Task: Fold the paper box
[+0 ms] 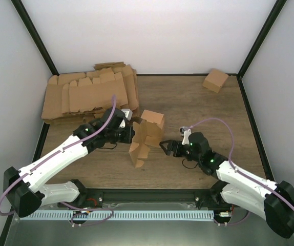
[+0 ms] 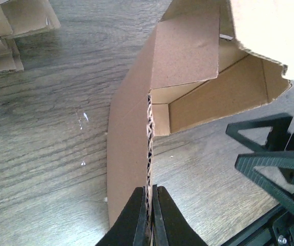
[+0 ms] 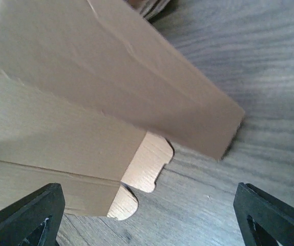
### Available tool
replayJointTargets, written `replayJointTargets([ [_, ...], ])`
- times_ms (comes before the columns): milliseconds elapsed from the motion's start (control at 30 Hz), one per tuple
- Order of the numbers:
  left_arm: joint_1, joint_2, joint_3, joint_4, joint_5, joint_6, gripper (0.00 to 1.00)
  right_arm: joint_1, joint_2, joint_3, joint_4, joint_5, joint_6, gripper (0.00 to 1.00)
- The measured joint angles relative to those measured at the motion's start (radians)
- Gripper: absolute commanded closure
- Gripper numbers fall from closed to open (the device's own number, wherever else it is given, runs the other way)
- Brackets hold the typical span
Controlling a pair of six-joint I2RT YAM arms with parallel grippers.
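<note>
The right hand [image 1: 164,147] is spread wide just to the right of the half-folded brown cardboard paper box [image 1: 145,136], which stands tilted in the middle of the grey-brown wooden counter [image 1: 188,105]. The left hand [image 2: 148,202] is pressed together, pinching the box's corrugated flap edge from the left. Farther back, a thick pile of flat brown cardboard blanks [image 1: 85,95] lies at the far left and a small cube-like brown carton [image 1: 215,80] at the far right.

Lab-type robot test cell. Enclosed by white panels [image 1: 152,31] in a black frame [image 1: 34,36]. Wood-grain table [image 1: 188,102], two arms [image 1: 60,156] bolted on a rail [image 1: 152,196], pile of blanks [image 1: 85,95].
</note>
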Motion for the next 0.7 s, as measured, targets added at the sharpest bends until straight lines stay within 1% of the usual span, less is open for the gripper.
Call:
replayJointTargets([
  [233,0.000,0.008,0.004,-0.002,0.011,0.021,0.96,-0.102,0.031,0.128,-0.063,-0.114,-0.052,0.11],
  [467,0.000,0.013,0.004,0.009,0.032,0.026,0.96,-0.195,0.053,0.157,-0.032,-0.236,-0.022,0.21],
  [567,0.000,0.024,0.004,0.022,0.043,0.027,0.96,-0.207,0.086,0.174,-0.025,-0.260,-0.003,0.26],
  [700,0.000,0.034,0.004,0.039,0.050,0.027,0.96,-0.208,0.116,0.211,-0.019,-0.265,0.010,0.27],
])
